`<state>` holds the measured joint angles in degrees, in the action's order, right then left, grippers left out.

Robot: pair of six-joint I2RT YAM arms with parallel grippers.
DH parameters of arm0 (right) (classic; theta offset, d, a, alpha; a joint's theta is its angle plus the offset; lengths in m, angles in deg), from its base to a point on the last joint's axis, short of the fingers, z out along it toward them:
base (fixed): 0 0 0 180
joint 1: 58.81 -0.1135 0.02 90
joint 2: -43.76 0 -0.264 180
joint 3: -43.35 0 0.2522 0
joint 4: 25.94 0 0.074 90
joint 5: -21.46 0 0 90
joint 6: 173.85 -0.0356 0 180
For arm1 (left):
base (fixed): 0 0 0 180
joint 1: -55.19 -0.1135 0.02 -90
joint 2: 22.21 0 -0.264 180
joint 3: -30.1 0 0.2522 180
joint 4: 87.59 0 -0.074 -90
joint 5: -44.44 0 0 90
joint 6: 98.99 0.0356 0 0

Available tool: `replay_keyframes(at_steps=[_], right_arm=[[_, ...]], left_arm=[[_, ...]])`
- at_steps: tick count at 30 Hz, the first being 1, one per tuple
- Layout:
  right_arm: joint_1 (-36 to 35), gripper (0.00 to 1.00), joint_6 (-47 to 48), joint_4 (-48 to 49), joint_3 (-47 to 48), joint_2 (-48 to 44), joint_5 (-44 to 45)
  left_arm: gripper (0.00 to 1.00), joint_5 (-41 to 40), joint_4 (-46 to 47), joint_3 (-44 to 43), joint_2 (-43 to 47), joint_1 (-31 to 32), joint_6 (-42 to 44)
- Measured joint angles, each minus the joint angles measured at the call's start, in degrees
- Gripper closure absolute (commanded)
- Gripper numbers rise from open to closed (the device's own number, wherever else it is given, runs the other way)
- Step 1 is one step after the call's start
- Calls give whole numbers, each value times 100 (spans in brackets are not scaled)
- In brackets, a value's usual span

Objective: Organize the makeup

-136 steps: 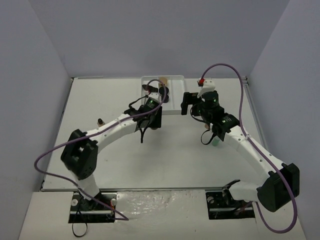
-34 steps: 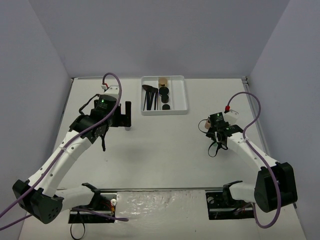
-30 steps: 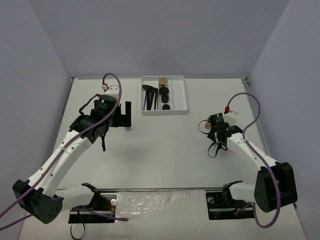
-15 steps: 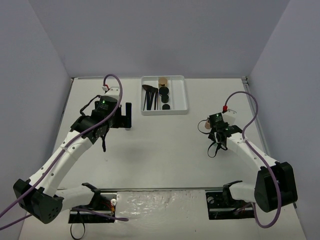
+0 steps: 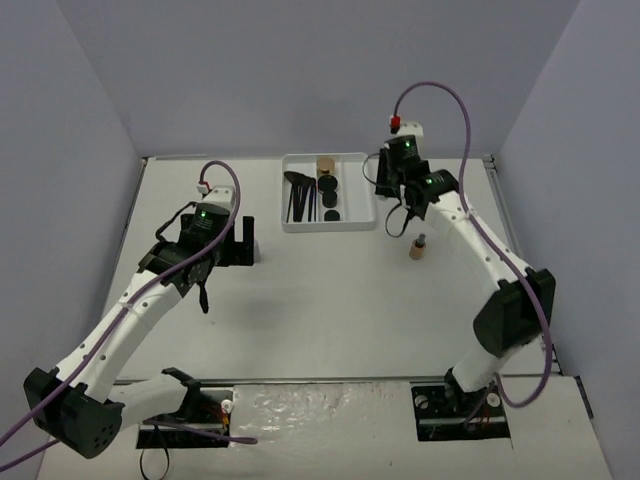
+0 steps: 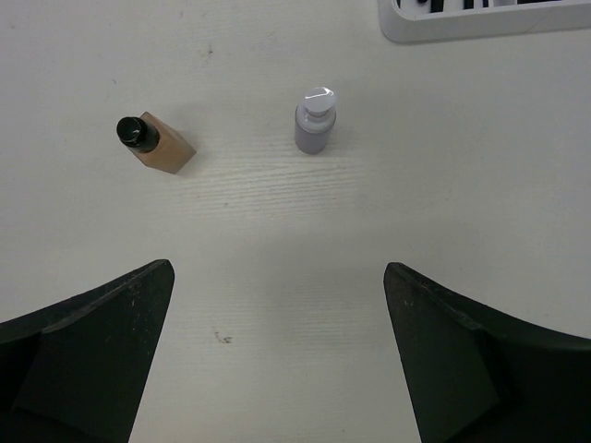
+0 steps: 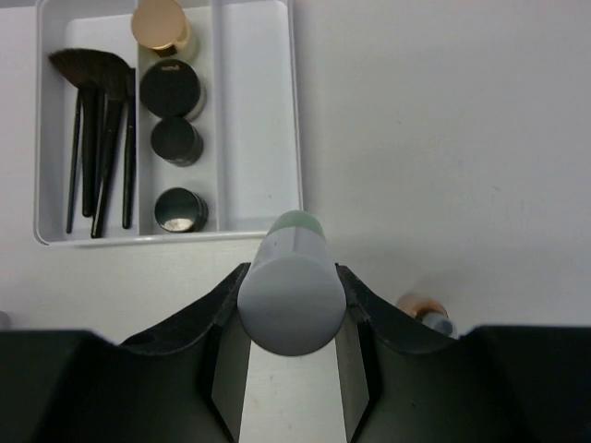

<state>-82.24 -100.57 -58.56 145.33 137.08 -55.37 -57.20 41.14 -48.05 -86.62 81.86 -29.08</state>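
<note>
Right gripper [image 7: 293, 277] is clamped on the pale green bottle [image 7: 291, 309]. It's hanging above the table, just off the near right corner of the tray [image 7: 254, 120] at the table's far edge. Best bet: lift it clear over the right wall, lower into the right compartment, then let go. Left gripper [image 6: 277, 272] hangs spread wide over the tan bottle [image 6: 155, 146] and white bottle [image 6: 315, 120].

White tray [image 5: 360, 195] on table [image 5: 330, 300]

White matte desk [image 5: 300, 320], faint grain, was boxed by plain pale grey-lavender panels: back wall [image 5: 320, 70], left wall [image 5: 50, 200], right wall [image 5: 595, 200]. Light was even and soft, shadows faint. Crinkled shiny strip [image 5: 320, 402] ran along the near edge.
</note>
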Motion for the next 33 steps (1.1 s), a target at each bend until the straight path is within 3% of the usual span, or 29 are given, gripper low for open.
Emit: replay_keyframes(at_steps=[7,12,22,33], right_arm=[[92,100,701,-2,2178,1963,-566],[102,100,1102,-19,3215,3103,-856],[158,100,1381,133,3642,4049,-965],[396,100,1356,461,3737,4484,-1012]], left_arm=[[3,-221,-115,458,575,-114,-6],[3,-348,-157,807,760,-148,-31],[3,-370,-91,1230,866,-163,-105],[3,-507,-27,1283,901,-163,-125]])
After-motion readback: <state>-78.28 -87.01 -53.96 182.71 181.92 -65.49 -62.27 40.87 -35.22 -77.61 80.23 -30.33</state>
